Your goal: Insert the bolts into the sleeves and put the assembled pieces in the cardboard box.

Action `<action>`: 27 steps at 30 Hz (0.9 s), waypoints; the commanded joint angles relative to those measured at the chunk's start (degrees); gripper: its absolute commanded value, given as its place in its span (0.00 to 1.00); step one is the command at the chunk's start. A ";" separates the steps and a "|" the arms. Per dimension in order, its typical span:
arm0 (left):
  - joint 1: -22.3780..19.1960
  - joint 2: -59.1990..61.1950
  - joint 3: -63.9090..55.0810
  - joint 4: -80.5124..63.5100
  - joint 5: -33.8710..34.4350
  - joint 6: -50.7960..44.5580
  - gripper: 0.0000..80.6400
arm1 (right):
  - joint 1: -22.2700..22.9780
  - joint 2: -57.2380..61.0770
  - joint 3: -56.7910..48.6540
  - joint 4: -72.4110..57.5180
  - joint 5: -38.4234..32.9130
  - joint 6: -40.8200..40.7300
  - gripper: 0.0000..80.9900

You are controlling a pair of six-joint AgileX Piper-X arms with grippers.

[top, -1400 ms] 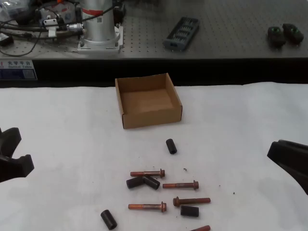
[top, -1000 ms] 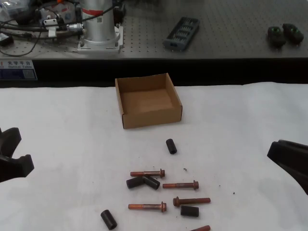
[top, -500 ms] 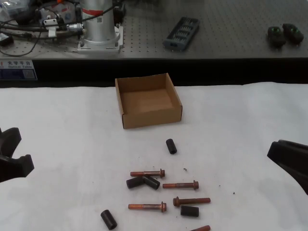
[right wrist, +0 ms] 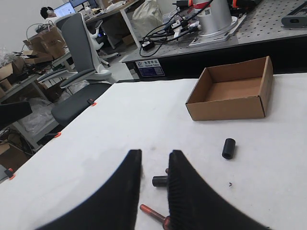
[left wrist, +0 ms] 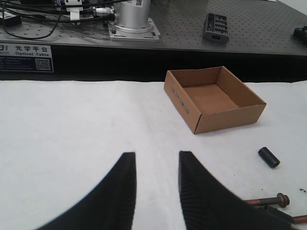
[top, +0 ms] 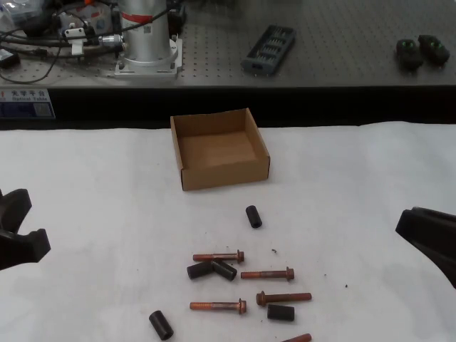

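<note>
An open cardboard box (top: 224, 174) stands empty at the middle back of the white cloth. In front of it lie several copper-coloured bolts (top: 268, 273) and several short black sleeves (top: 253, 216), all loose, two of the sleeves touching. My left gripper (top: 18, 231) is held up at the left edge and my right gripper (top: 427, 239) at the right edge, both well away from the parts. In the left wrist view the gripper (left wrist: 157, 154) is open with bare cloth in its gap, facing the box (left wrist: 230, 120) and a sleeve (left wrist: 268, 157). The right gripper (right wrist: 154, 153) is slightly open and holds nothing, with a sleeve (right wrist: 229, 148) beyond it.
The white cloth (top: 92, 214) covers the bench front. Behind it, a perforated bench carries a metal column (top: 146, 32), cables, a black ribbed block (top: 268, 46) and two dark parts (top: 420, 50). An office chair (right wrist: 79, 43) stands off the bench side.
</note>
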 commanded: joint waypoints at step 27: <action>-0.04 -0.53 -0.25 -0.30 -0.45 -1.00 0.29 | -0.24 0.07 -0.18 -4.97 2.93 0.73 0.21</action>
